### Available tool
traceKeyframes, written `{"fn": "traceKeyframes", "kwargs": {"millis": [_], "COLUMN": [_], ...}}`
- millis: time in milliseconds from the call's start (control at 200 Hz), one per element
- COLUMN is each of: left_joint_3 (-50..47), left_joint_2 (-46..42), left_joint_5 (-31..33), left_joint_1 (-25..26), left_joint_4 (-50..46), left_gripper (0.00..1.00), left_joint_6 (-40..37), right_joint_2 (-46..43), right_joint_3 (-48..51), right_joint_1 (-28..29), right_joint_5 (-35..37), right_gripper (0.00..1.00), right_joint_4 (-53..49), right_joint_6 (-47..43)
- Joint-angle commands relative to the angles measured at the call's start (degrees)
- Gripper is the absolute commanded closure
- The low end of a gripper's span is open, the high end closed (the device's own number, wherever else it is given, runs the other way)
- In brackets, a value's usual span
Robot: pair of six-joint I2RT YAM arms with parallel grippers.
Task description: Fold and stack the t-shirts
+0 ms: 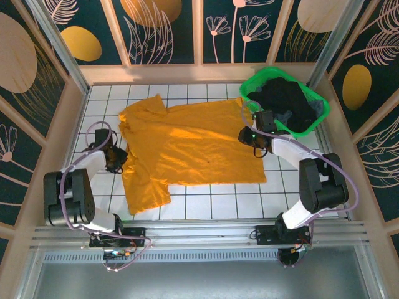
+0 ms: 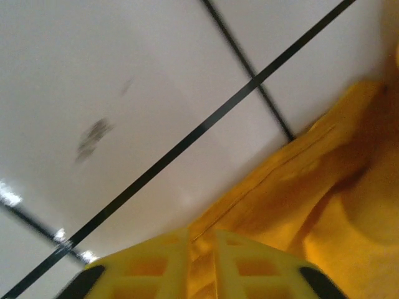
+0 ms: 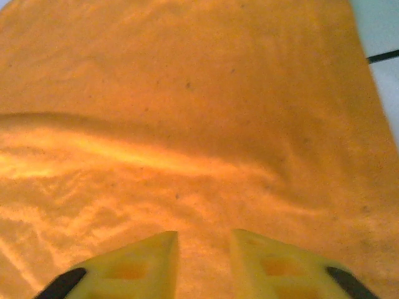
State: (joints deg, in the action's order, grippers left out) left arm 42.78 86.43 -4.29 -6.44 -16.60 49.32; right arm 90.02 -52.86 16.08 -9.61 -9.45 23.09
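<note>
The white tiled table (image 1: 187,208) is hard and glossy, so cloth should slide on it easily. The orange shirt (image 1: 193,149) lies spread flat to the left of the green basket (image 1: 252,82), its nearest hem just beside the basket; it is soft, matte and lightly rippled. The plastic basket holds a loose heap of dark shirts (image 1: 287,103). The right gripper (image 1: 257,140) sits just in front of the basket, over the shirt's hem, its fingers (image 3: 143,261) slightly spread with flat cloth showing between them. The left gripper (image 1: 115,159) is at the shirt's far side from the basket, its fingers (image 2: 156,265) closing at the stitched edge. The fold probably starts here: both grips should catch every layer, then lift evenly towards the basket so the limp cloth drapes without bunching.
</note>
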Motion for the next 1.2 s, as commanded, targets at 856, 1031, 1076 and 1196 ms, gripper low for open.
{"fn": "traceKeyframes", "kwargs": {"millis": [856,1031,1076,1196], "left_joint_3": [-4.4,-1.7,-1.2,0.6], "left_joint_2": [4.5,1.1,-0.1,-3.8], "left_joint_5": [8.0,12.0,12.2,10.2], "left_joint_1": [-11.9,-14.5,-14.6,-14.5], "left_joint_4": [-3.0,-7.4,-8.1,-9.1], "left_gripper": [1.0,1.0,1.0,0.89], "left_joint_6": [0.0,1.5,2.6,5.8], "right_joint_2": [6.7,8.7,9.1,10.1], "right_joint_3": [-4.1,-5.5,-5.9,-7.0], "right_joint_1": [4.9,5.5,5.5,5.6], "right_joint_5": [0.2,-0.8,-1.2,-1.6], "right_gripper": [0.83,0.83,0.82,0.81], "right_joint_4": [-0.7,-0.6,-0.6,-0.9], "right_joint_6": [1.0,0.6,0.6,0.2]}}
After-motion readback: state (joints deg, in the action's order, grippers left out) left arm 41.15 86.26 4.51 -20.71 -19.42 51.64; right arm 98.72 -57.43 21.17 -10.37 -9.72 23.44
